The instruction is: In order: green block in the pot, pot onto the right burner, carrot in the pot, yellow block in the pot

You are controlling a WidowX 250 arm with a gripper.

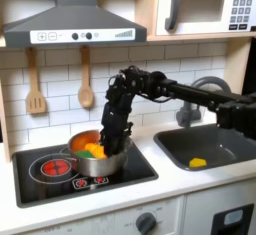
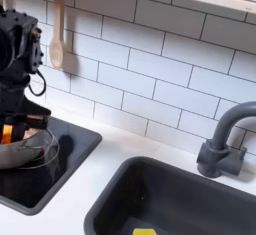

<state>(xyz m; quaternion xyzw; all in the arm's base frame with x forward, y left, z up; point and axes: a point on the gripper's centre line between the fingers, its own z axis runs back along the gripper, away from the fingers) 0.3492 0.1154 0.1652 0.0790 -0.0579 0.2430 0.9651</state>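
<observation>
The silver pot (image 1: 98, 163) stands on the cooktop's burner at the first exterior view's right. Inside it I see the orange carrot (image 1: 84, 141) and a bit of the green block (image 1: 96, 152). My gripper (image 1: 110, 141) reaches down to the pot's rim from the right, its black fingers right beside the carrot. In the second exterior view the gripper (image 2: 14, 127) hangs over the pot (image 2: 28, 151) with an orange piece (image 2: 7, 132) under it. How the jaws stand is hidden. The yellow block (image 1: 197, 162) lies in the dark sink (image 1: 232, 151); the second exterior view shows the block (image 2: 145, 232) at the sink's (image 2: 190, 194) near edge.
The black cooktop (image 1: 140, 164) has a free red-ringed burner (image 1: 44, 166) at the first exterior view's left. Two wooden utensils (image 1: 85, 89) hang on the tiled wall. A dark curved faucet (image 2: 226, 139) stands behind the sink. A range hood (image 1: 75, 24) and a microwave (image 1: 205, 4) sit overhead.
</observation>
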